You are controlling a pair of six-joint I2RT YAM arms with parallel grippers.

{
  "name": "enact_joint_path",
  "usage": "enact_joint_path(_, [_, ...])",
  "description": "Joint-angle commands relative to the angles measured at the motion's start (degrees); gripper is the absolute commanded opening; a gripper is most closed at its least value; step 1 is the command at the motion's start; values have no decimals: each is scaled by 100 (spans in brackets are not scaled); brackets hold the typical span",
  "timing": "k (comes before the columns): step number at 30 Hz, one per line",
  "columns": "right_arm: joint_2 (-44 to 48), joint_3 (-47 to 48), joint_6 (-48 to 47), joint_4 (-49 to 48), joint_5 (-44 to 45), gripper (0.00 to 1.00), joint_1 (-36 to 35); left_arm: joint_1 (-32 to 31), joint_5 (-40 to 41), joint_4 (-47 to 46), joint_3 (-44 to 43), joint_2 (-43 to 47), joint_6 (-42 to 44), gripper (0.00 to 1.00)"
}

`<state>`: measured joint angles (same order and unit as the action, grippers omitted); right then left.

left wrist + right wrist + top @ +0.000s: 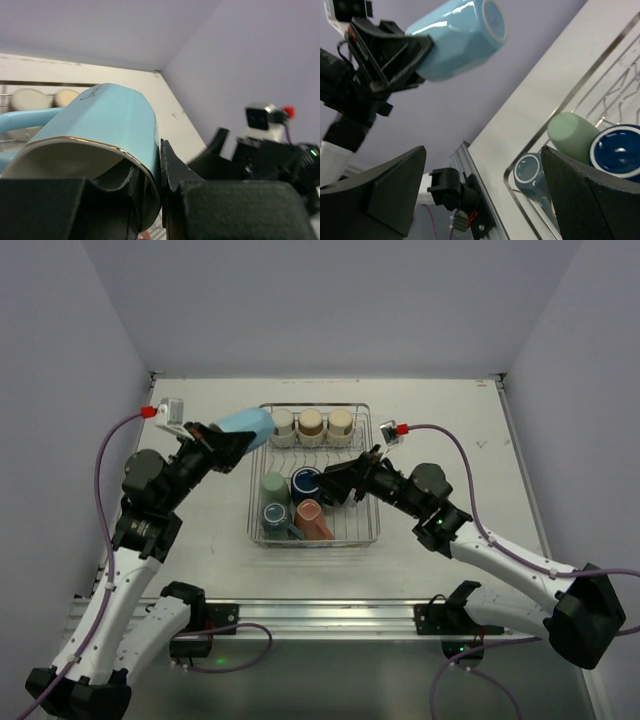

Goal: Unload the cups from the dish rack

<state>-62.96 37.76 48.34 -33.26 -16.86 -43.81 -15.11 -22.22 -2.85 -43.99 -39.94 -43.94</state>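
Closest to the left wrist lens, the left gripper [152, 176] is clenched on the wall of a light blue faceted ceramic mug [105, 125] with a gold-edged rim. One finger sits inside the mouth and the other presses the outside. That pinch probably suits a cup too wide to take around its body. The mug lies almost on its side, with its base pointing right and away from the arm. It hangs in the air, clear of the wires, over the far left corner of the silver wire dish rack [350, 523], so this cup looks lifted out but not yet set down. The right gripper [482, 150] is released, its jaws spread wide and holding nothing. It hovers over the right half of the rack, likely lining up on the next cup. Just beyond its right finger sits an upside-down navy cup [617, 150] with a white ring on its base. A sage green cup [570, 132] lies beside that cup, and a grey-blue cup [527, 172] stands at the near left corner. A salmon pink cup [312, 518] lies near the rack's near edge. Three cream tumblers [312, 423] stand in a row along its far edge, so most of the unloading remains.
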Motion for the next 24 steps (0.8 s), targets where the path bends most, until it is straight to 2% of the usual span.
enact_joint_path(1, [407,126,-464,712,315,99,57,17,1499,897,-969,-705,1027,0])
enact_joint_path(6, [749,732,-1493,2696,666,99,48,131,3108,2321,-2499,-2489,1896,0])
enact_joint_path(10, [986,874,-1985,3526,728,99,48,465,3943,2841,-3500,-3728,2319,0])
enact_joint_path(17, [1260,646,-2320,3888,746,99,39,1063,4296,3353,-4513,-5408,2636,0])
enact_joint_path(24, [1075,592,-2416,3967,632,99,31,1511,3997,3590,-5110,-6779,2645,0])
